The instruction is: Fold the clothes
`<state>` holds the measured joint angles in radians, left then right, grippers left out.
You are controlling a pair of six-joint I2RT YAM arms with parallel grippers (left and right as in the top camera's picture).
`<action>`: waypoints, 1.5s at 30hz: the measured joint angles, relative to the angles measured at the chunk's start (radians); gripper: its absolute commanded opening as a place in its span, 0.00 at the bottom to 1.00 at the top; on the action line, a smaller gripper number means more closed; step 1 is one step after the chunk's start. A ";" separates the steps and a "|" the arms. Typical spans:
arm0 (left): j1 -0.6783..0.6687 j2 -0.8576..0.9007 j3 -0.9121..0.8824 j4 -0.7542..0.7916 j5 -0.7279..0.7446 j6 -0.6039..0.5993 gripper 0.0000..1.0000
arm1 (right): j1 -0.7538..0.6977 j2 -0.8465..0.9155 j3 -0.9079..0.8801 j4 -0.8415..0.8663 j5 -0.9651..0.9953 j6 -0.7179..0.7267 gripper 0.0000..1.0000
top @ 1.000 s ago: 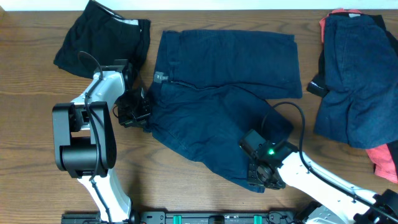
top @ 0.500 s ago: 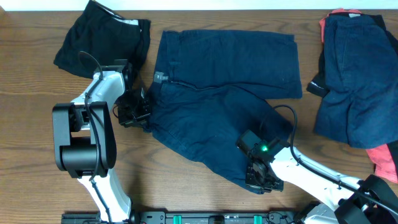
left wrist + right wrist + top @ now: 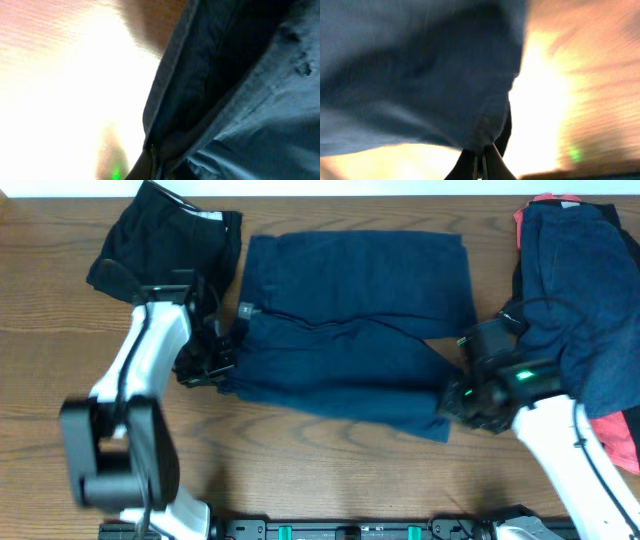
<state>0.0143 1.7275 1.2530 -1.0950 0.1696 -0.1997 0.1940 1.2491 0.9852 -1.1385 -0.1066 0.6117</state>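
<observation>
The navy shorts [image 3: 350,370] lie parallel to the counter's [image 3: 60,430] front edge, with the left jaws pinching the waistband [image 3: 250,340] and the right jaws pinching the leg hem [image 3: 438,420].

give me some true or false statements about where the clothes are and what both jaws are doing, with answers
1. The navy shorts lie spread in the middle of the table. True.
2. The black garment sits at the table's right end. False: it lies at the far left corner.
3. The right jaws are shut on the shorts' edge. True: the right wrist view shows fabric pinched.
4. The coral-pink garment tops the pile on the right. False: a navy garment lies over it.
5. The left jaws hang open, off the fabric. False: they pinch the shorts' left edge.
</observation>
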 measured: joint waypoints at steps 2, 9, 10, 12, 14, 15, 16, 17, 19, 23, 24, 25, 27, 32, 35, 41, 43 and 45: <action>-0.005 -0.083 0.000 -0.022 -0.005 -0.016 0.06 | -0.069 0.000 0.045 -0.017 -0.021 -0.058 0.01; -0.026 -0.325 0.000 -0.042 0.025 -0.066 0.06 | -0.238 0.000 0.266 -0.103 -0.109 -0.247 0.01; -0.026 -0.349 0.000 -0.047 0.026 -0.070 0.06 | -0.245 0.000 0.291 -0.111 -0.111 -0.262 0.01; -0.025 -0.387 0.000 -0.057 0.020 -0.075 0.06 | -0.261 -0.001 0.353 -0.132 -0.110 -0.298 0.01; -0.025 -0.419 0.000 -0.064 0.016 -0.082 0.06 | -0.267 -0.001 0.398 -0.160 -0.108 -0.325 0.01; -0.024 -0.433 0.000 -0.070 0.012 -0.085 0.06 | -0.269 -0.001 0.417 -0.175 -0.106 -0.337 0.01; -0.024 -0.446 0.000 -0.076 0.010 -0.086 0.06 | -0.269 -0.001 0.432 -0.193 -0.105 -0.347 0.01; -0.025 -0.461 0.000 -0.083 0.008 -0.087 0.06 | -0.269 -0.001 0.448 -0.214 -0.101 -0.361 0.01; -0.026 -0.500 0.000 -0.088 0.003 -0.088 0.06 | -0.272 -0.001 0.470 -0.249 -0.097 -0.380 0.01; -0.037 -0.584 0.000 -0.105 -0.005 -0.088 0.06 | -0.291 -0.008 0.493 -0.299 -0.090 -0.407 0.01; -0.038 -0.608 0.000 -0.113 -0.004 -0.089 0.06 | -0.297 -0.013 0.496 -0.309 -0.090 -0.412 0.01; -0.039 -0.626 0.000 -0.119 -0.004 -0.088 0.06 | -0.302 -0.020 0.502 -0.321 -0.091 -0.415 0.01; -0.039 -0.663 0.000 -0.136 -0.003 -0.088 0.06 | -0.309 -0.042 0.526 -0.343 -0.089 -0.422 0.01; -0.040 -0.726 0.000 -0.166 0.003 -0.089 0.06 | -0.319 -0.107 0.612 -0.356 -0.068 -0.448 0.01; -0.030 -0.758 0.000 -0.181 -0.055 -0.088 0.06 | -0.342 -0.133 0.639 -0.336 0.011 -0.463 0.01; -0.030 -0.763 0.000 -0.179 -0.121 -0.089 0.06 | -0.344 -0.053 0.642 -0.307 0.045 -0.488 0.01; -0.030 -0.746 0.000 -0.173 -0.129 -0.089 0.06 | -0.343 0.015 0.642 -0.295 0.045 -0.495 0.01; -0.030 -0.719 0.000 -0.164 -0.133 -0.089 0.06 | -0.342 0.068 0.642 -0.288 0.045 -0.500 0.01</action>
<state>-0.0158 1.0080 1.2530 -1.2594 0.0368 -0.2882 -0.1478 1.3174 1.6268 -1.4269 -0.0620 0.1120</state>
